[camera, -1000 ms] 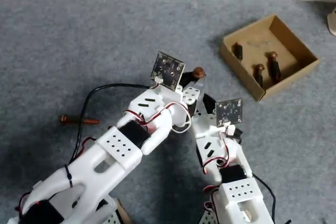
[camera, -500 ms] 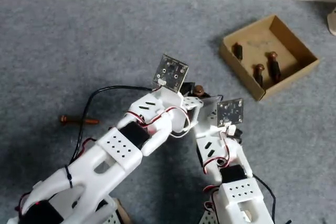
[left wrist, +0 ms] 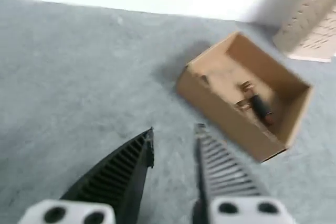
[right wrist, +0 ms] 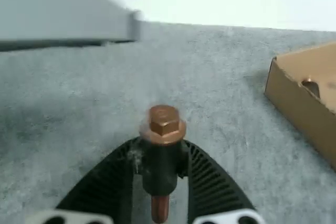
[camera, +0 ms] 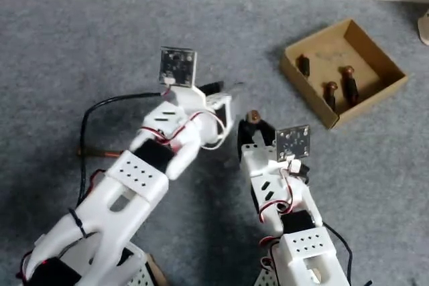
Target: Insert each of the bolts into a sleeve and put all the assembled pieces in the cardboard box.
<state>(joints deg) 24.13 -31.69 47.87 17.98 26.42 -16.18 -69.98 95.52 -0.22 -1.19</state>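
Nearest, we log the right end effector [right wrist: 161, 153] clamped on a black sleeve [right wrist: 160, 169] with a copper-headed bolt [right wrist: 164, 124] seated in it. Beyond, the left end effector [left wrist: 173, 135] hangs empty, jaws apart, over the grey tabletop [camera: 100, 45]. Farthest, the cardboard box [camera: 307, 88] holds three assembled pieces [camera: 350, 85].
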